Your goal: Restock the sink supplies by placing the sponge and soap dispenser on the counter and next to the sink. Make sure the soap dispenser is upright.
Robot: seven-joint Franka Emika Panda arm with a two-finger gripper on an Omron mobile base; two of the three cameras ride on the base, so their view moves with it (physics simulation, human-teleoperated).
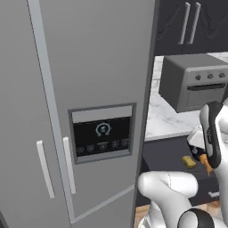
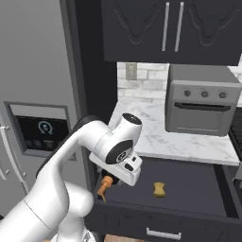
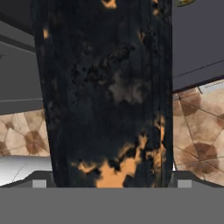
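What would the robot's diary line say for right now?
gripper: closed, holding up soap dispenser | sponge: loose in open drawer | counter: neither placed yet

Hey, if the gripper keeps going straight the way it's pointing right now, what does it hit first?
Hard to tell past the soap dispenser already held in the gripper: the hand view shows a dark, orange-flecked surface right at the gripper.

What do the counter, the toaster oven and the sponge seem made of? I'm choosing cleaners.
Counter: white slab with grey veins, looks like polished marble.
Toaster oven: even grey with dull sheen, probably brushed metal.
Sponge: matte yellow block in the open drawer, likely foam; texture too small to confirm.
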